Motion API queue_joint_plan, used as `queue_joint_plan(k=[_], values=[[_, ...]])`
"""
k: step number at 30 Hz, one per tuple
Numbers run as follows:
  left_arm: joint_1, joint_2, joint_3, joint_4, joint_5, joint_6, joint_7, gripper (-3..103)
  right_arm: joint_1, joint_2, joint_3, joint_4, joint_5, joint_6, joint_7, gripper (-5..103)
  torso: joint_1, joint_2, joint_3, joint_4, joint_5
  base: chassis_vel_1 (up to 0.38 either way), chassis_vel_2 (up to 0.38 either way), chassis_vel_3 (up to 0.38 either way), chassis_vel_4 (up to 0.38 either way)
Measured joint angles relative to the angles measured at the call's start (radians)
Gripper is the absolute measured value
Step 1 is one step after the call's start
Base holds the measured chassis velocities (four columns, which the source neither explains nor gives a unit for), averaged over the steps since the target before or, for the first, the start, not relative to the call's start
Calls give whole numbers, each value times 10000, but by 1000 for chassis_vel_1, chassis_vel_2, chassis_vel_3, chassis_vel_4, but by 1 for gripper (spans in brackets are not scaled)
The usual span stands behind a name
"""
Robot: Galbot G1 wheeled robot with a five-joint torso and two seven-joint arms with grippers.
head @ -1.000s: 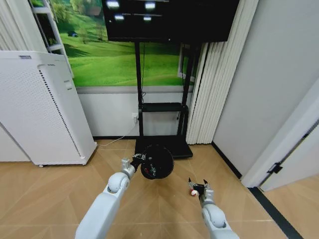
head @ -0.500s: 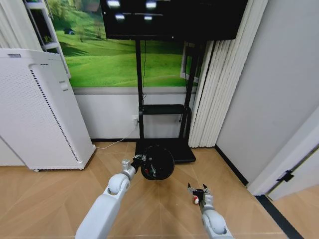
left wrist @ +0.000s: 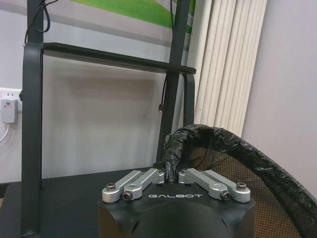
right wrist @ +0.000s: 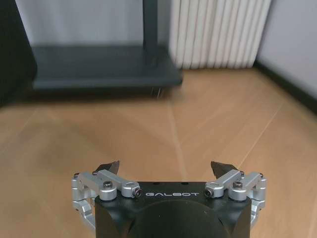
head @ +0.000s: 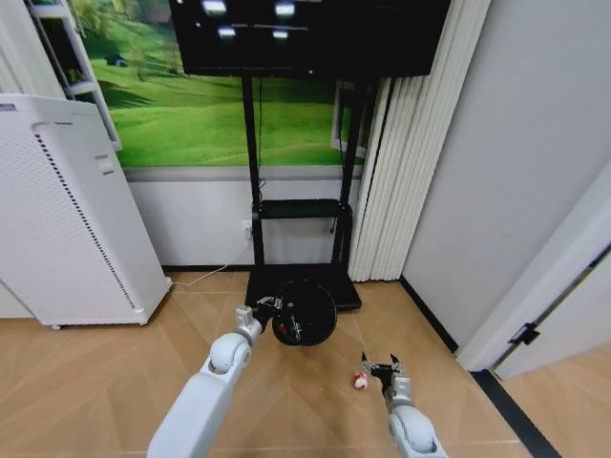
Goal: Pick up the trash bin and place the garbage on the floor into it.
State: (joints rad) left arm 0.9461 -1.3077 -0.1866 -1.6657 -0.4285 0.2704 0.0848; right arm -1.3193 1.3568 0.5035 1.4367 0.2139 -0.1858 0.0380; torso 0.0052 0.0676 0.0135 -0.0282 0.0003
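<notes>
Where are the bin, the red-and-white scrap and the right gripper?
bin (head: 304, 313), head view, its dark inside, held up by the left gripper (head: 263, 306).
red-and-white scrap (head: 360, 381), head view, its middle, on the floor.
right gripper (right wrist: 166, 169), right wrist view, between its open fingertips.

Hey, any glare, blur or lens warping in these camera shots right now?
Head view: ceiling lights glare on the black screen, and the door frame leans from wide-angle warping. Right wrist view: the stand base is soft. Left wrist view: sharp on the trash bin.
</notes>
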Motion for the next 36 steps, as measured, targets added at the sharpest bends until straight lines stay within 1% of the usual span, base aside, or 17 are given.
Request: queue_joint_plan(k=[1,3,9,10,11,12,14,16,26,27,29,30,32,33,36], values=[[0,16,-5,-18,-11,0,0,7,236,41,-69,-488,181,-147,-223,100,0,1,0,5,-2,0,0,0,0],[0,22,-5,-25,-18,1,0,7,321,52,-93,-645,244,-185,-279,100,0,0,-1,9,-2,18,3,-27,-10],[-13,55,-8,-55,-51,1,-4,7,759,115,-264,-1517,582,-265,-495,100,0,1,0,9,-4,29,27,-31,-19],[-26,69,-12,-68,-64,1,-7,7,1004,171,-313,-2010,613,-277,-591,100,0,0,0,11,0,0,0,0,0],[-31,92,-17,-100,-80,1,-9,7,1406,273,-328,-2665,584,-273,-628,100,1,0,0,7,-4,0,0,0,0],[-20,104,-20,-140,-95,0,-8,7,1656,342,-325,-3091,481,-243,-568,100,1,0,0,5,-3,0,0,0,0],[-5,108,-22,-163,-103,0,-7,7,1770,373,-321,-3307,405,-212,-516,100,1,1,0,3,-2,0,0,0,0],[76,121,-48,-231,-116,0,23,7,2228,476,-245,-4048,-32,23,-162,100,1,1,1,1,-2,0,0,0,0],[43,126,-87,-243,-152,-10,41,7,2504,533,-197,-4712,-215,46,-98,100,1,0,0,4,-2,0,0,0,0],[28,127,-88,-242,-159,-14,42,7,2516,548,-193,-4778,-217,59,-129,103,1,0,1,3,-2,0,0,0,0],[26,135,-87,-239,-175,-14,42,7,2529,588,-185,-4827,-209,81,-135,95,1,1,0,3,-3,0,0,0,0],[26,135,-87,-239,-175,-14,42,7,2529,588,-185,-4827,-209,81,-135,95,1,1,0,3,-3,0,0,0,0],[39,155,-89,-235,-177,-18,43,7,2530,609,-178,-4825,-208,86,-136,84,1,1,0,4,-3,0,0,0,0],[39,155,-89,-235,-177,-18,43,7,2530,609,-178,-4825,-208,86,-136,84,1,1,0,4,-3,0,0,0,0],[35,184,-85,-206,-177,-26,56,7,2506,618,-172,-4794,-204,129,-128,68,0,2,0,5,-3,0,0,0,0]])
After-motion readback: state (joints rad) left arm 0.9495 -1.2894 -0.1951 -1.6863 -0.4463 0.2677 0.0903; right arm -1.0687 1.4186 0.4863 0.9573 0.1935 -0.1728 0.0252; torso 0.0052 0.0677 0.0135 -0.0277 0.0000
